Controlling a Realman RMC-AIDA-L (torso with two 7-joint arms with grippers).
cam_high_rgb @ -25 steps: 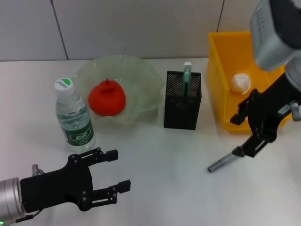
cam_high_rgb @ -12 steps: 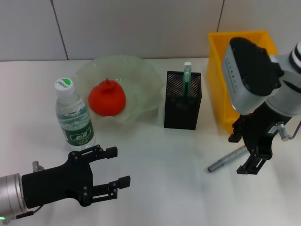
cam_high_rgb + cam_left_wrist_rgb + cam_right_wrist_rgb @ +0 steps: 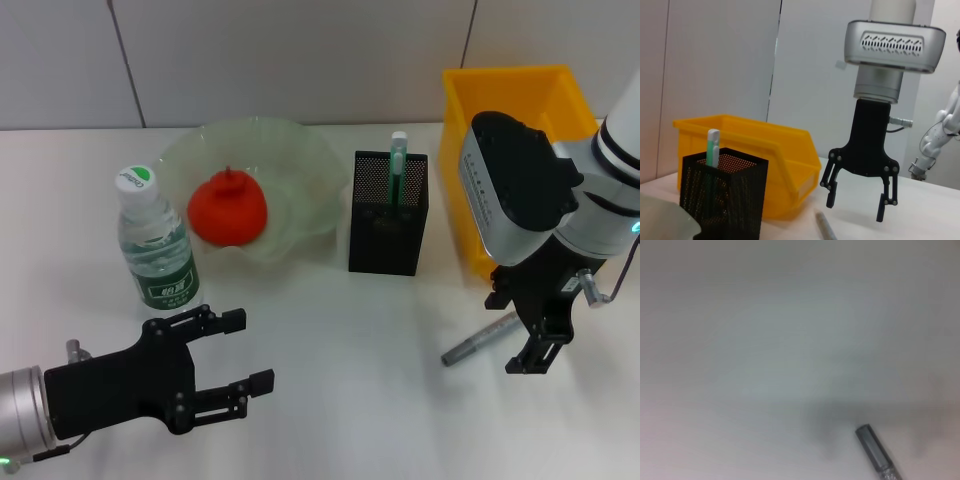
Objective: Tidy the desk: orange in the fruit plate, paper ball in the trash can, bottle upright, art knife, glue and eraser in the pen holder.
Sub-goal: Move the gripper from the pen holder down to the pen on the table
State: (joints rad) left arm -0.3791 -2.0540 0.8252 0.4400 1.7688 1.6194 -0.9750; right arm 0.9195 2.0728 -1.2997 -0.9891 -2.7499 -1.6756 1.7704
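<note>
Lying flat on the desk (image 3: 330,400) beside the trash can (image 3: 470,180): art knife (image 3: 478,340), slim, rigid, light, likely slippery. You are hovering the right gripper (image 3: 528,325), fingers spread; grasp mid-barrel.

I read the desk (image 3: 330,400) as a smooth, matt white surface. The art knife (image 3: 478,340) has a grey metallic barrel with a dull sheen. The pen holder (image 3: 388,213) is black perforated mesh, matt. The glue (image 3: 397,165) standing in it looks like smooth green and white plastic. The trash can (image 3: 470,190) is glossy yellow plastic. The fruit plate (image 3: 300,175) is translucent pale green, glassy, with a wavy rim. The orange (image 3: 228,208) has a smooth, soft-sheen skin. The bottle (image 3: 157,245) is clear ribbed plastic with a printed label. The right gripper (image 3: 858,197) is matt black under a satin silver housing; the left gripper (image 3: 233,370) is matt black too.
</note>
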